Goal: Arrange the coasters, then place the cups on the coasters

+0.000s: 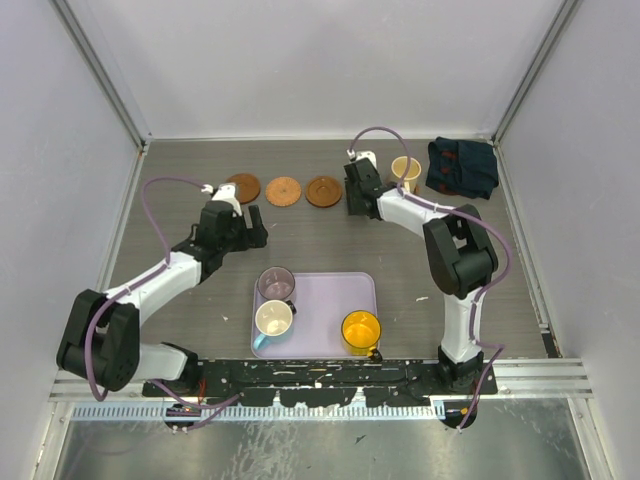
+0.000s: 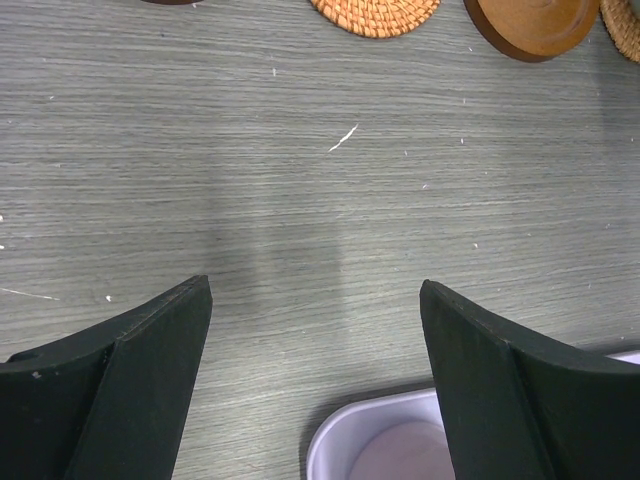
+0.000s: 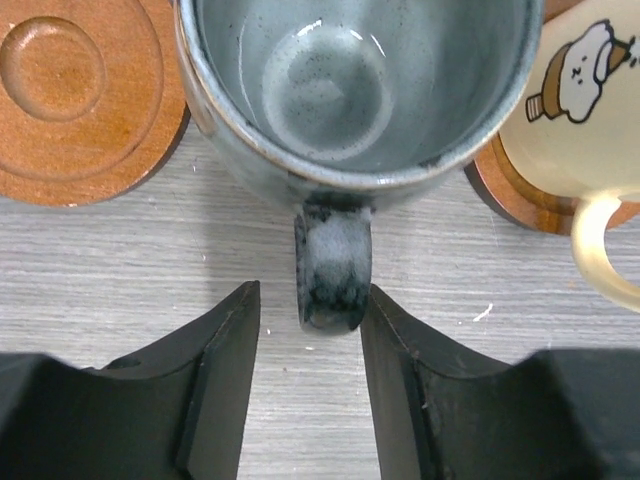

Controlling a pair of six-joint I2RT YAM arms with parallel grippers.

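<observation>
Grey-teal mug (image 3: 360,90): standing upper centre of right wrist view, handle pointing down between jaws.
Right gripper (image 3: 310,292): straddling handle narrowly, not clamping.
Left gripper (image 2: 315,288): hanging wide over tabletop (image 2: 300,150).

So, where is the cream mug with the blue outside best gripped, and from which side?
Probably by its handle, which sticks out from the cream mug toward the near left corner of the lavender tray, away from the purple mug behind. The mug stands upright, so the open left gripper could come down from above on that side, a finger each side of the handle.
</observation>
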